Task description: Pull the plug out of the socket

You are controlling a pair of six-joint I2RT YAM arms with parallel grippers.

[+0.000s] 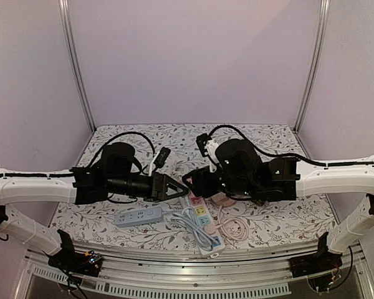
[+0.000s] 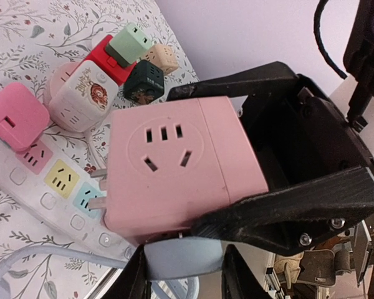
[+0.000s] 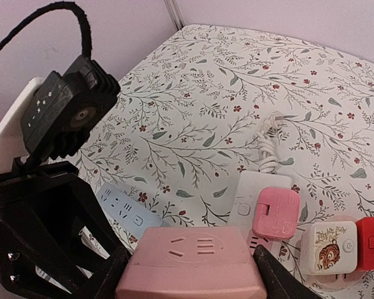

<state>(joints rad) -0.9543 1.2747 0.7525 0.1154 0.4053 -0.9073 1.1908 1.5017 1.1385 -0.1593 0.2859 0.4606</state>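
The right end effector (image 2: 190, 161) grips the pink cube plug (image 2: 168, 187), with one finger across its top edge and one under its lower edge. The plug hangs tilted high above the white power strip (image 2: 12, 180) on the bench (image 2: 25, 37). Its metal prongs (image 2: 98, 175) are bare and point toward the strip's blue outlet; their tips are clear of the slots. The left end effector (image 2: 181, 277) has its fingers either side of a pale rounded thing, probably clamped between them.

The plug looks like hard, smooth plastic: rigid, light, a little slippery and not fragile. Its flat opposite sides make the best hold, as taken now, well back from the prongs. The plug is already clear of the strip, so the strip would not lift with it.
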